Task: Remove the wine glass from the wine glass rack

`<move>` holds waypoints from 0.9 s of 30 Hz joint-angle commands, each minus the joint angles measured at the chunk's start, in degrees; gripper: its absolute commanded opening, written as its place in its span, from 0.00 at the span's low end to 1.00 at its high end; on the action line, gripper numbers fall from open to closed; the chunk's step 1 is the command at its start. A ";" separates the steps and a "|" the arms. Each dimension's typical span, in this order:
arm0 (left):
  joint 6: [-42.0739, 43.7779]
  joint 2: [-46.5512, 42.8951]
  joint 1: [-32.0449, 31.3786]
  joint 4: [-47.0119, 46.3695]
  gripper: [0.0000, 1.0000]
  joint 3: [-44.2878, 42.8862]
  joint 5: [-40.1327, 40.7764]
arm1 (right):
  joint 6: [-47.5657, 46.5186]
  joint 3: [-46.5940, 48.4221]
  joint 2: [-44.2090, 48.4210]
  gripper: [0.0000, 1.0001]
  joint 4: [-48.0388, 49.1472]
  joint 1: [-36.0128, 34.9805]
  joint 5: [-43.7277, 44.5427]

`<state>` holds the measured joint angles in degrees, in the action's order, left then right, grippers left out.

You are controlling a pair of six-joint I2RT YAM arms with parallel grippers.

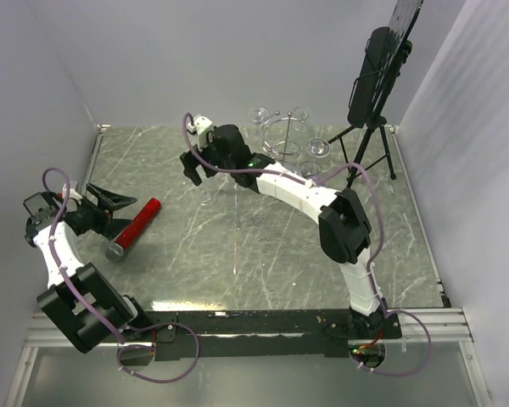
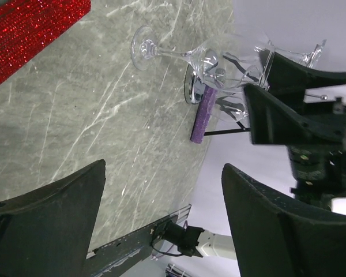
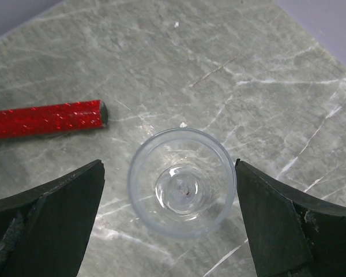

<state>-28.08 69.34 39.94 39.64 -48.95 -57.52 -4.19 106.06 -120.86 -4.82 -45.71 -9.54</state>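
- Both grippers are spread: the right gripper (image 3: 170, 167) has its jaws wide on either side of the glass (image 3: 181, 182) and touches nothing, while the left gripper (image 2: 164, 167) gapes over bare table (image 1: 263, 246) with nothing in it.
- That glass is not yet on the rack (image 1: 287, 136). It stands on the table left of the rack and well apart from it, with the red tube (image 1: 136, 227) lying farther to the left.
- Other glasses (image 1: 318, 148) hang on the rack.
- To my eye the step in hand is reaching down to grasp the glass, so the task looks far from done.
- To do that well, I'd keep the jaws as wide as they are and come straight down along the stem, not sideways. There is a gap on each side of the rim, but a slanted approach could catch the lip and tip the glass.
- I'd also keep the right arm from swinging towards the rack as it comes down.
- The glass stands upright: foot flat on the table, mouth open towards the wrist above.
- Its long axis, the stem, runs vertically, and the side view shows no lean that I can make out.
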 commanded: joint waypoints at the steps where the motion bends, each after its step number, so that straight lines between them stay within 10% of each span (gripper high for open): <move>1: 0.39 -0.17 0.40 -3.25 0.86 0.08 0.47 | 2.43 1.61 10.81 1.00 2.27 0.45 -1.36; 17: 13.20 -2.36 -18.22 -7.65 0.83 -8.35 13.12 | -5.13 -29.47 47.70 0.97 -8.36 2.11 -8.30; 27: 21.05 -8.69 -19.99 -11.42 0.81 -5.11 19.98 | 3.14 -51.99 73.90 0.86 -15.66 21.96 -7.16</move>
<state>-10.55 63.79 20.84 32.71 -55.20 -41.01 -3.90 59.42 -53.78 -16.95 -30.24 -17.04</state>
